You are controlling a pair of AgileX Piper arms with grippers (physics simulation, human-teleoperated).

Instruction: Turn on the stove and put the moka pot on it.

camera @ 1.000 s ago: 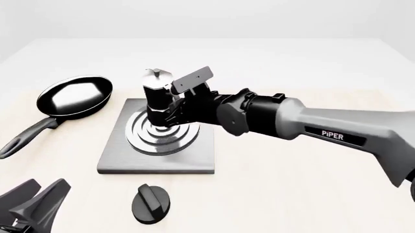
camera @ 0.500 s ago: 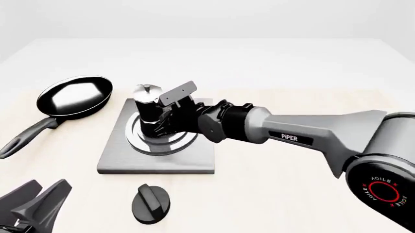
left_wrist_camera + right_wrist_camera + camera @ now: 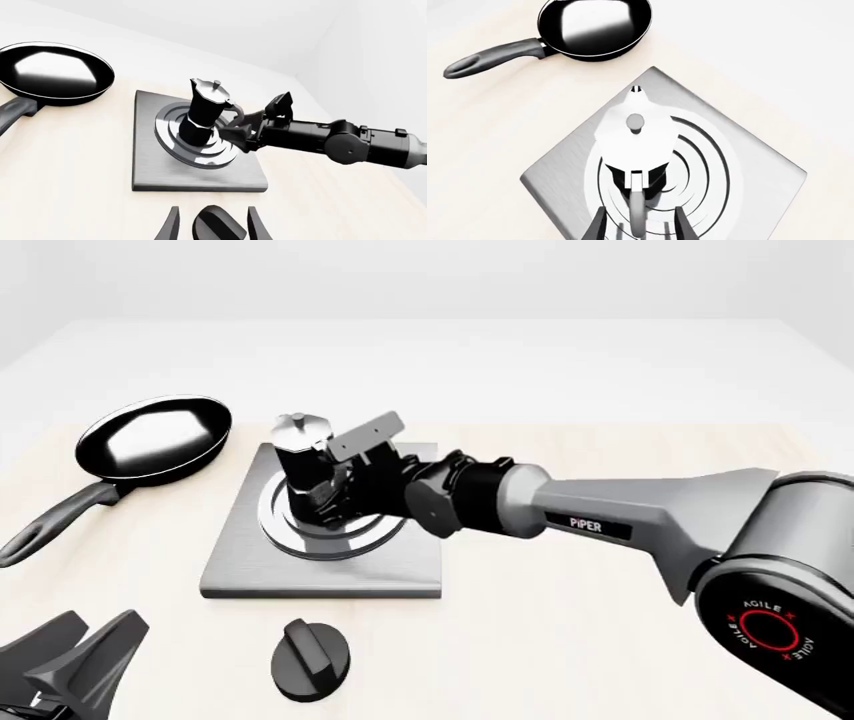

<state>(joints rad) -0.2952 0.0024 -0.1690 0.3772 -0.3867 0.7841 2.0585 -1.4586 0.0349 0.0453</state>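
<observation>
Moka pot [image 3: 304, 472] upright on stove [image 3: 240, 565] rings; right claw [image 3: 635, 222] fingers apart around its handle. Left claw [image 3: 213, 226] wide, still left of knob [image 3: 311, 659].

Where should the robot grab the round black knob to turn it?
Probably by the raised ridge across the top of the knob, coming straight down from above. The ridge gives flat sides for the fingers to pinch and twist. The left gripper is still off to its left.
</observation>
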